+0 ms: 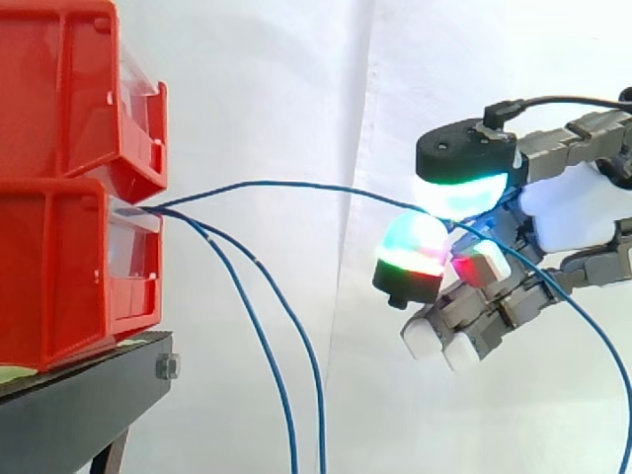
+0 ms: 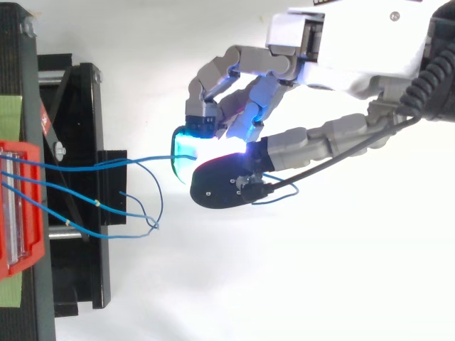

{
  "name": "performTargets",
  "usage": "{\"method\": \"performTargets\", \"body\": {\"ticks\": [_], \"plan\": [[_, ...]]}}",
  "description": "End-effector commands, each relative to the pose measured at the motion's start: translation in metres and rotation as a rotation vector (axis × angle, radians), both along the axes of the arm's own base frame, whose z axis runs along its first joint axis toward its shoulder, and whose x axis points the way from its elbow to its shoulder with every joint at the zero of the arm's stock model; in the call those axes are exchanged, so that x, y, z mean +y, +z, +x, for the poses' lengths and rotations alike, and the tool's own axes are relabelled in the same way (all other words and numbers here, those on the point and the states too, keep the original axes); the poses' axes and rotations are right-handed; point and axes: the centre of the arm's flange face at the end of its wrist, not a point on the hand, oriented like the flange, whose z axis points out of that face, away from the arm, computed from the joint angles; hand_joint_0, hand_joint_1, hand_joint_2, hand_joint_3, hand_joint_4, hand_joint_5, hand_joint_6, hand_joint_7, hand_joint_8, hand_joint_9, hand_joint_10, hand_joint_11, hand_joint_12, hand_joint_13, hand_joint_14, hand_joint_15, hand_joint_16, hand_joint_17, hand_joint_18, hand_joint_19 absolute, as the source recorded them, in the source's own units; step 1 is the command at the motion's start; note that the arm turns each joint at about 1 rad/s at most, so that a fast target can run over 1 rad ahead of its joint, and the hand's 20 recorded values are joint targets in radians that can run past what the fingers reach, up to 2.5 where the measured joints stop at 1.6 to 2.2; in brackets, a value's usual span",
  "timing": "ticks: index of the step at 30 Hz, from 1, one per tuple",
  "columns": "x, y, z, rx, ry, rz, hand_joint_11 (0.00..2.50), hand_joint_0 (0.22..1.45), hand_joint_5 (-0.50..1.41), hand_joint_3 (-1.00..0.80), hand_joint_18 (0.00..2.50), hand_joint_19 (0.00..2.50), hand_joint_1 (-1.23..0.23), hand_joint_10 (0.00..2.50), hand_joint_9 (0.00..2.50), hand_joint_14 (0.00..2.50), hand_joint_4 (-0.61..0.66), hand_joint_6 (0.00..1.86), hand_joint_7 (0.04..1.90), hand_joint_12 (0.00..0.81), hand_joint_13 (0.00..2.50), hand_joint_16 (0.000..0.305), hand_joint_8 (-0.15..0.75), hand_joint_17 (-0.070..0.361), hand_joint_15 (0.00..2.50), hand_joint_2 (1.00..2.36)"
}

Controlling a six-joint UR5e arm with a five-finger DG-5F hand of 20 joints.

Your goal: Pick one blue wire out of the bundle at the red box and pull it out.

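We see the hand [image 1: 578, 212] well out from the red box [image 1: 59, 276], which sits at the edge of the black stand [image 1: 89, 395]. Its glowing pads [image 1: 415, 247] are pinched on one blue wire [image 1: 296, 185] running from the box's mouth. Two other wires [image 1: 263, 346] hang slack. We judge the pull is under way. Next: draw straight away from the box, grip firm.

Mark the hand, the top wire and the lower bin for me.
hand [image 1: 578, 212], side view, on its white palm.
top wire [image 1: 286, 184], side view, mid-span between lower bin and hand.
lower bin [image 1: 59, 276], side view, on its red side wall.
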Motion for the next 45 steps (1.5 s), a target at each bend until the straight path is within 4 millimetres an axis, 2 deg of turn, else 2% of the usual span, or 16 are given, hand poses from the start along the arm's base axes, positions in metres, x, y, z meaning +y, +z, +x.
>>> {"method": "performTargets", "body": {"ticks": [1, 45], "plan": [[0.0001, -0.0002, -0.0001, 0.0, 0.0, 0.0, 0.67, 0.6, -0.09, 0.08, 0.48, 0.45, -0.73, 0.02, 1.14, 0.02, 0.18, 0.87, 0.92, 0.424, 0.63, 0.072, 0.283, 0.162, 0.39, 1.01], [0.0001, -0.0001, 0.0001, -0.001, 0.0, 0.0, 0.66, 0.59, -0.09, 0.06, 0.47, 0.44, -0.72, 0.02, 1.13, 0.02, 0.18, 0.88, 0.91, 0.426, 0.62, 0.073, 0.287, 0.164, 0.38, 1.01]]}}
